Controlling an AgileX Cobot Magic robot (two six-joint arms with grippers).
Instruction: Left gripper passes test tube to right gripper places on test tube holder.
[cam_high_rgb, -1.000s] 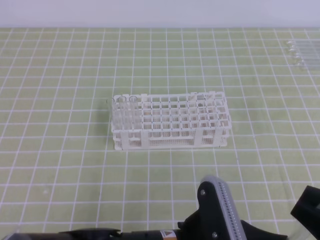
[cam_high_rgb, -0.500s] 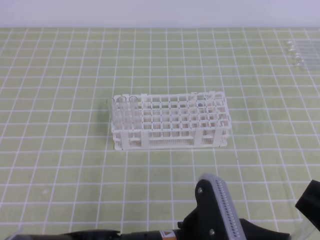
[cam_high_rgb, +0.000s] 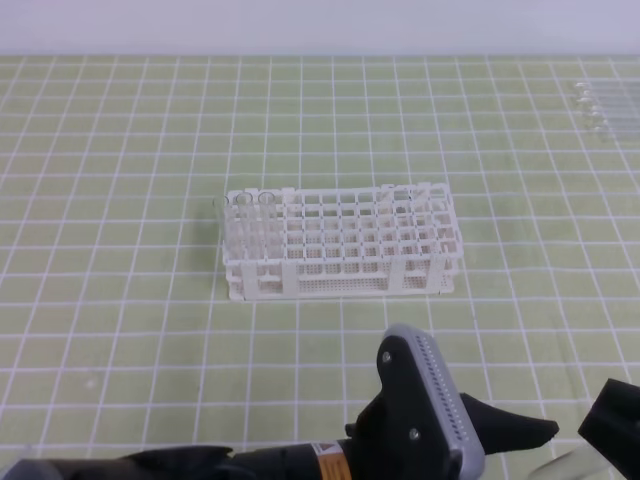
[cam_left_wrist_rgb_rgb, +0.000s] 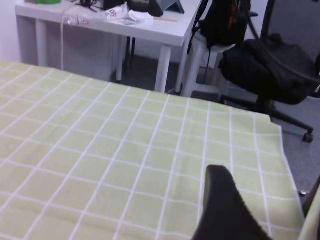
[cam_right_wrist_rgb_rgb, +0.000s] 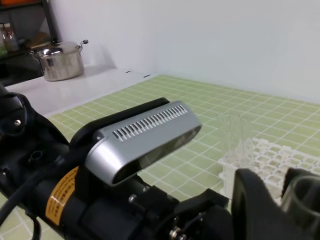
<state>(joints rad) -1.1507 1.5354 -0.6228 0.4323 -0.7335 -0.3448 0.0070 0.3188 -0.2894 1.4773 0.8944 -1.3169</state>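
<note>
Left gripper (cam_high_rgb: 524, 432) sits at the near edge of the mat (cam_high_rgb: 120, 300). I see one dark pointed finger under its grey camera block, and the other finger is out of sight, so I cannot tell how wide it stands. My right gripper (cam_high_rgb: 615, 428) is just beside it, cut off by the frame edge, and its spread is hidden too.

Between them lies a faint clear streak that I take for the tube (cam_high_rgb: 568, 463). My right wrist camera shows a round glassy rim (cam_right_wrist_rgb_rgb: 302, 197) close against my right finger (cam_right_wrist_rgb_rgb: 255, 210). My right gripper grips it.

I judge the tube to be light, stiff, slick and brittle. A gentle squeeze on the straight wall near the open end should suit, leaving the rounded end free to enter a hole.

Well beyond stands the rack (cam_high_rgb: 340, 245), with a few tubes (cam_high_rgb: 250, 215) already upright at its left end. Spare tubes (cam_high_rgb: 600, 105) lie at the far right corner.
</note>
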